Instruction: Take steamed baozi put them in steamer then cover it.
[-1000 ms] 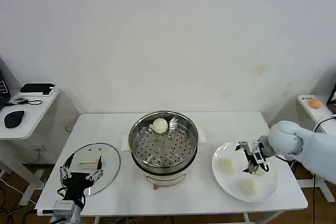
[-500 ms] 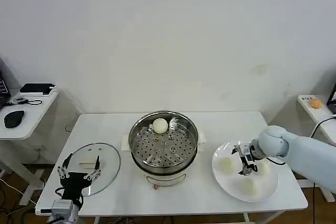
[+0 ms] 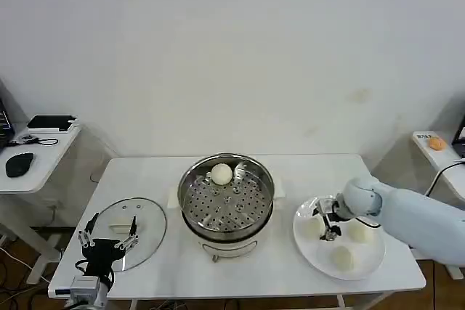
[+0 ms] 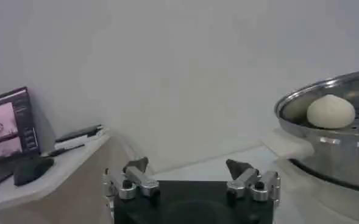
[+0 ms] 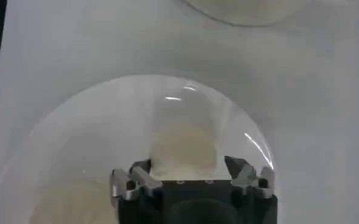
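Note:
The steamer [image 3: 227, 207] stands mid-table with one steamed baozi [image 3: 221, 174] on its perforated tray. Three more baozi lie on the white plate [image 3: 368, 257] to the right: one nearest the steamer [image 3: 313, 229], one farther right [image 3: 360, 231], one at the front [image 3: 341, 257]. My right gripper [image 3: 325, 221] is open just above the one nearest the steamer. In the right wrist view that baozi [image 5: 182, 145] sits between the spread fingers of the gripper [image 5: 191, 167]. My left gripper [image 3: 109, 241] waits open over the near edge of the glass lid [image 3: 129, 229].
In the left wrist view the open left gripper [image 4: 188, 167] faces the blank room wall, with the steamer and the baozi [image 4: 330, 112] inside off to the right. A side table [image 3: 33, 154] with a mouse and devices stands off the table's left end. Bare tabletop lies in front of the steamer.
My right gripper has moved left across the plate, from the right-hand baozi to the one nearest the steamer. The left gripper has stayed almost still.

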Controlling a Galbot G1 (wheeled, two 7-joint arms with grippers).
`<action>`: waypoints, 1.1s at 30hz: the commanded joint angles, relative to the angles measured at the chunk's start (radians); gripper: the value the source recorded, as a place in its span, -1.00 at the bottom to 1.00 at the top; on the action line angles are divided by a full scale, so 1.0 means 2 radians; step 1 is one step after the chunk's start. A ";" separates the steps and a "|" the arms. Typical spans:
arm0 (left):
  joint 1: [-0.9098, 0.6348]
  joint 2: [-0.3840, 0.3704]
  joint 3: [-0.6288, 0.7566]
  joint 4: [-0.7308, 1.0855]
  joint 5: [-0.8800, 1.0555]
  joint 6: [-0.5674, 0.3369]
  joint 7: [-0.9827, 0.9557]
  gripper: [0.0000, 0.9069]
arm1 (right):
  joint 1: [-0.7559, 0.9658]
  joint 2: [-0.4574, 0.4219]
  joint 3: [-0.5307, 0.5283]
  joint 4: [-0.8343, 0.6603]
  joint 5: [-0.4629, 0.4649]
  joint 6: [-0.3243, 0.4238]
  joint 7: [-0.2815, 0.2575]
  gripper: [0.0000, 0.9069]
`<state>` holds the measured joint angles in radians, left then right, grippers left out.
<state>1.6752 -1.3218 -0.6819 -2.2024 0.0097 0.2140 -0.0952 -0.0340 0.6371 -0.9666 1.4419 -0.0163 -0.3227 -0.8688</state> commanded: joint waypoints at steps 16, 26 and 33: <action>0.000 0.001 0.002 -0.006 -0.002 0.001 -0.001 1.00 | 0.088 -0.063 -0.016 0.044 0.040 0.002 -0.025 0.42; -0.005 0.011 0.002 -0.007 -0.007 0.002 0.000 1.00 | 0.300 -0.026 -0.106 0.052 0.136 -0.014 -0.023 0.44; -0.013 0.013 0.002 -0.003 -0.013 0.001 0.000 1.00 | 0.417 0.082 -0.177 0.053 0.239 -0.051 -0.006 0.44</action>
<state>1.6465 -1.2979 -0.6783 -2.2073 -0.0179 0.2166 -0.0950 0.5758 0.6997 -1.2215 1.5338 0.3287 -0.3975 -0.8813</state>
